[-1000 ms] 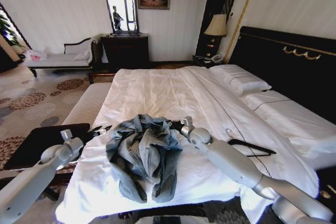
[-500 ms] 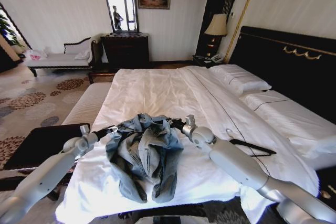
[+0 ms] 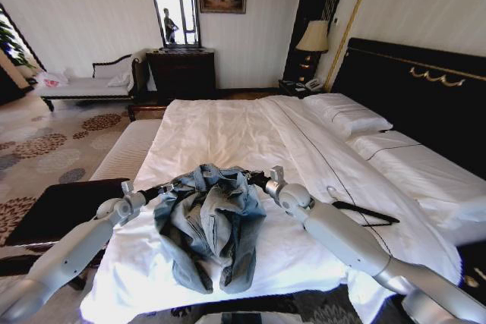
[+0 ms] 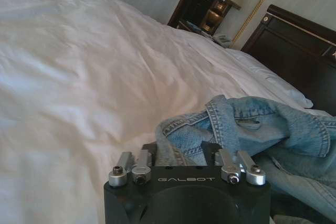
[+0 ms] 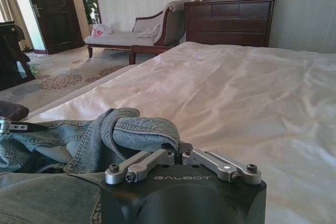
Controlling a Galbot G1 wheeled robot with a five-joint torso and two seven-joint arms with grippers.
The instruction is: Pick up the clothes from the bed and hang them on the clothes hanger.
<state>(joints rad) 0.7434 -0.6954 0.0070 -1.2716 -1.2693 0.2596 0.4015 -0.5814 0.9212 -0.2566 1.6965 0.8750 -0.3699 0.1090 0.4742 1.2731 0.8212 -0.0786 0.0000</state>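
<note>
A crumpled denim jacket lies in the lower centre of the frame, on the near end of the white bed. The left tool sits at the jacket's upper left edge, fingers spread with a fold of denim between them. The right tool, at the jacket's upper right edge, is pinching a rolled fold. A black clothes hanger rests on the sheet at centre right.
</note>
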